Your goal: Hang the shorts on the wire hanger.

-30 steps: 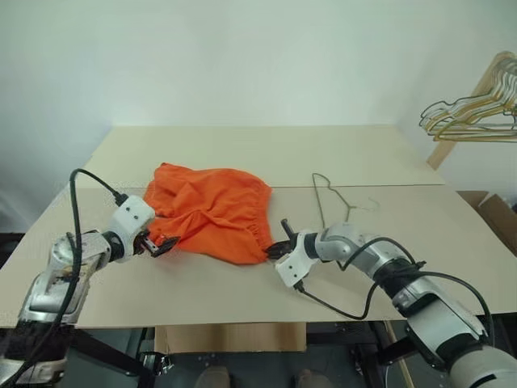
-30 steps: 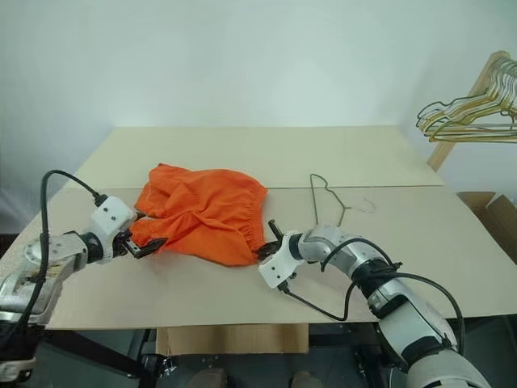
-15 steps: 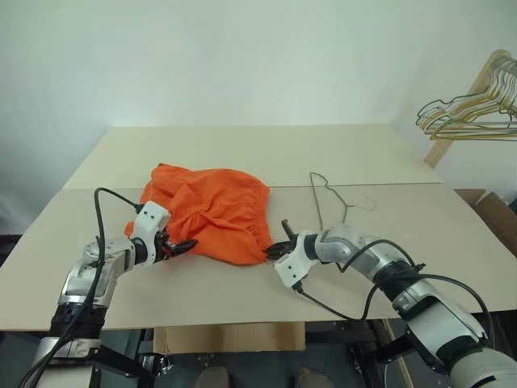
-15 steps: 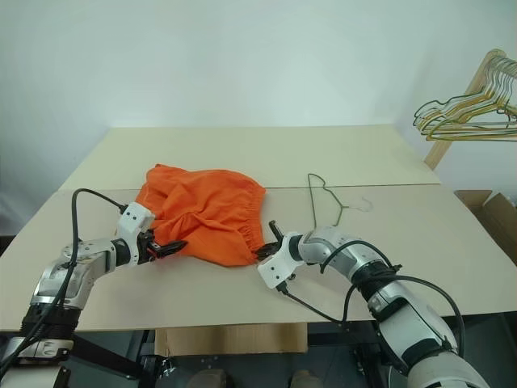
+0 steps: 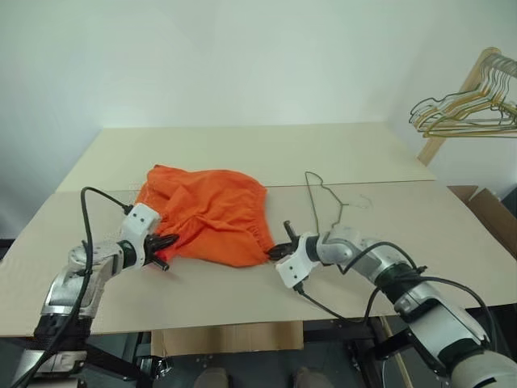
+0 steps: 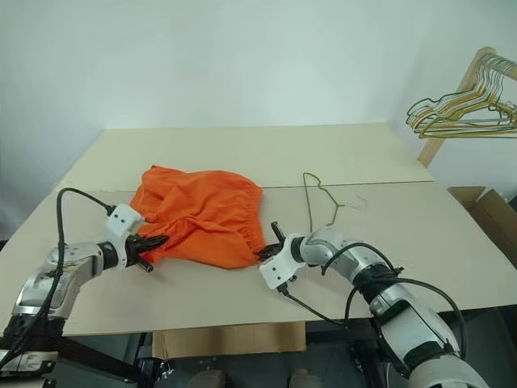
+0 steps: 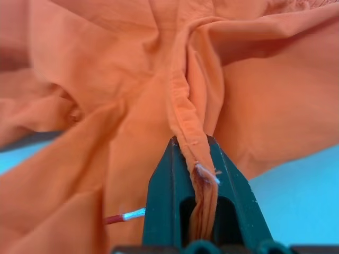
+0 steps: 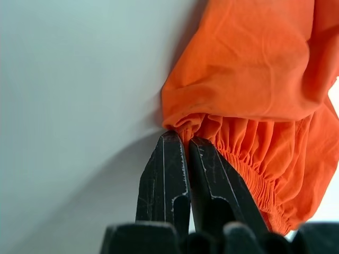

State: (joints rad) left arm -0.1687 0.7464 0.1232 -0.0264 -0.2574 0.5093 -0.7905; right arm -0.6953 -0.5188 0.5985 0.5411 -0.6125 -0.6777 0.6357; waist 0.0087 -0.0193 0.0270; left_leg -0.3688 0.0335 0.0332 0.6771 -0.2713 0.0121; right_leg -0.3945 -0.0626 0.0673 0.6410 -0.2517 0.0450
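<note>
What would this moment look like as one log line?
left end effector: shut on bright orange fabric shorts | right end effector: shut on waistband | thin wire hanger: on table, untouched

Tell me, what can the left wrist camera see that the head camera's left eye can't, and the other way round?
Left wrist view: a fold of the shorts pinched between the left gripper fingers, with a frayed thread at the seam. Left eye view: the wire hanger lying on the table beside the shorts, the right gripper shut at their gathered waistband, and a bunch of hangers on a rack. Both: the orange shorts and the left gripper shut on them.
</note>
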